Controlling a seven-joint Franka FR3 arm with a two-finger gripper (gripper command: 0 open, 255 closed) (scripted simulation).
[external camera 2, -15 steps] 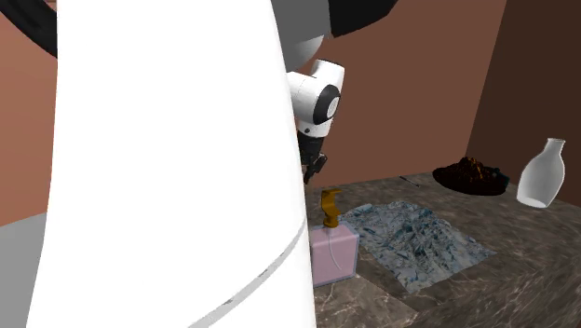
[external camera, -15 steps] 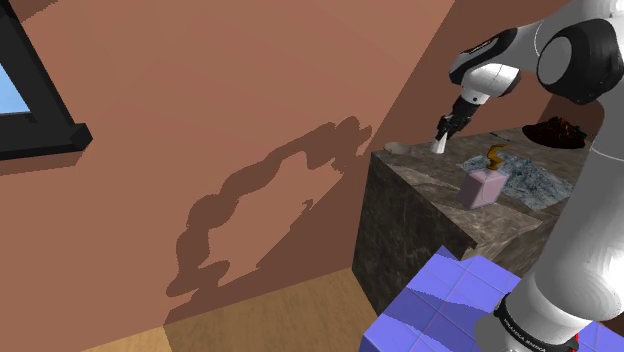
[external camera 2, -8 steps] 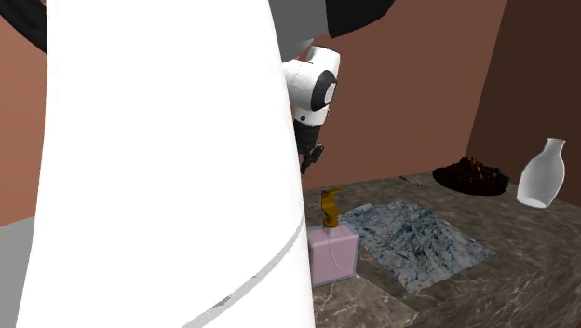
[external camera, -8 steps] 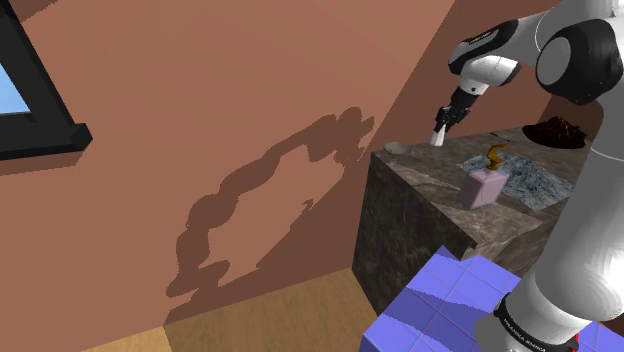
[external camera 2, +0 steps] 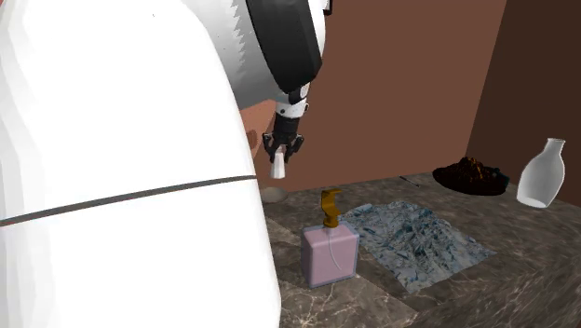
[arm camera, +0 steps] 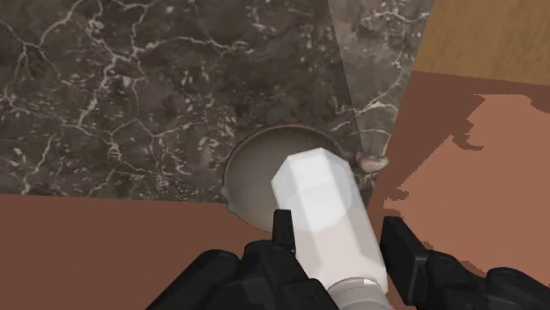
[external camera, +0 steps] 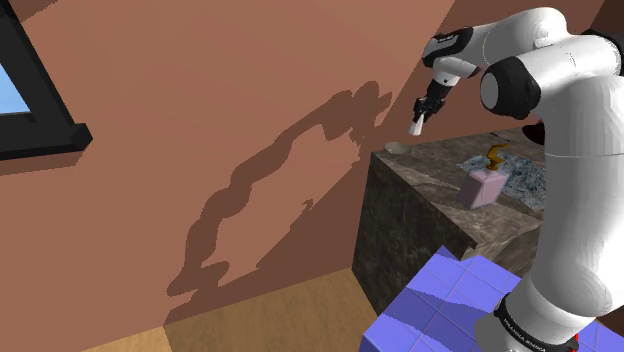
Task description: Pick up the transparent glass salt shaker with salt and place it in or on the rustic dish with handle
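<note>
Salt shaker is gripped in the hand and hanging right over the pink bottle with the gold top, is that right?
Not quite. The hand does grip the salt shaker, but it hangs over the round dish at the counter's corner, not over the pink bottle. The wrist view shows the dish straight beyond the shaker.

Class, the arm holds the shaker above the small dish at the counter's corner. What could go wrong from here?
The pincer clasps the shaker near one end, so it might swing or slip. The dish sits by the counter edge; a shaker dropped off-centre could tumble to the floor.
</note>
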